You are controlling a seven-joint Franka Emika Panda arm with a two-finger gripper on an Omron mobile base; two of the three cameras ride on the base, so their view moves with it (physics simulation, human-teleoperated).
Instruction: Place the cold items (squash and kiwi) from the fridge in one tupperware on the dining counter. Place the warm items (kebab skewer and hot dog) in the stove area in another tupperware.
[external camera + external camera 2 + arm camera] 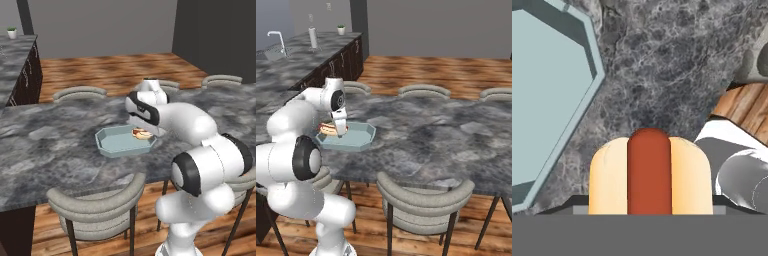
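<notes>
A hot dog [141, 133] in a pale bun sits between the fingers of my gripper [145, 131], which is shut on it. It hangs beside an empty pale blue eight-sided tupperware [112, 145] on the dark marble dining counter [55, 145]. From the right base the hot dog [327, 129] is at the tupperware's [358, 137] left end, under the gripper [340, 133]. The hand view looks down past the hot dog [649, 172] at marble, with the tupperware [547, 90] off to the left. Squash, kiwi and kebab skewer are out of view.
Grey upholstered chairs [97, 205] stand along the counter's near side, and others [423, 91] line the far side. A second dark counter with a sink tap [277, 40] and a small potted plant [341, 29] runs along the left. Wooden floor lies beyond.
</notes>
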